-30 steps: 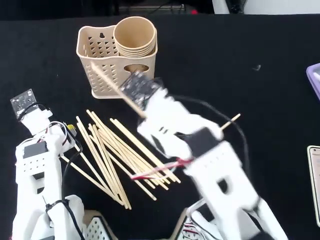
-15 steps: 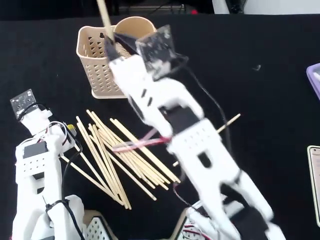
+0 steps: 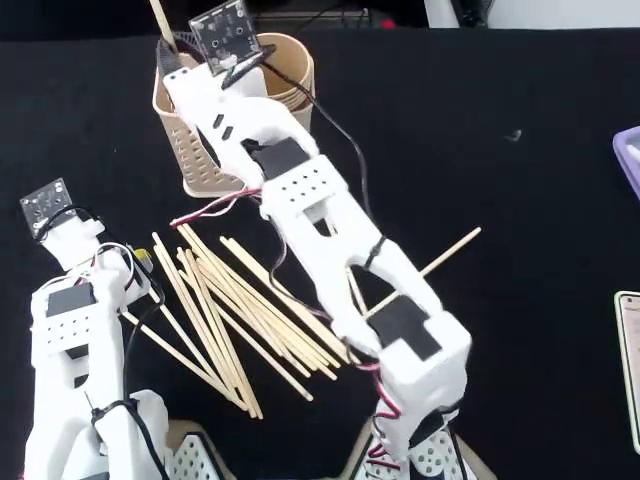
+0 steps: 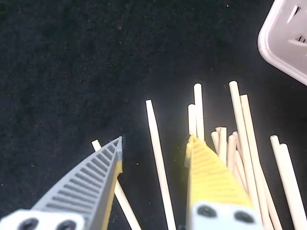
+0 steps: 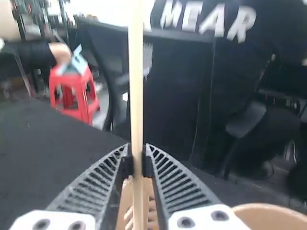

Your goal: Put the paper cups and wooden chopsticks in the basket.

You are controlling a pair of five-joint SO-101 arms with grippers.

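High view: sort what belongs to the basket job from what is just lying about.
Job: basket, paper cups inside it, chopsticks piled on the table, one chopstick held in the right gripper.
Lying about: purple object and flat item at the right edge.

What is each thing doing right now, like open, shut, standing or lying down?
basket: upright
paper cups: stacked inside basket
held chopstick: upright, over basket
right gripper: shut on held chopstick
loose chopsticks: lying on table
left gripper: open, above loose chopsticks
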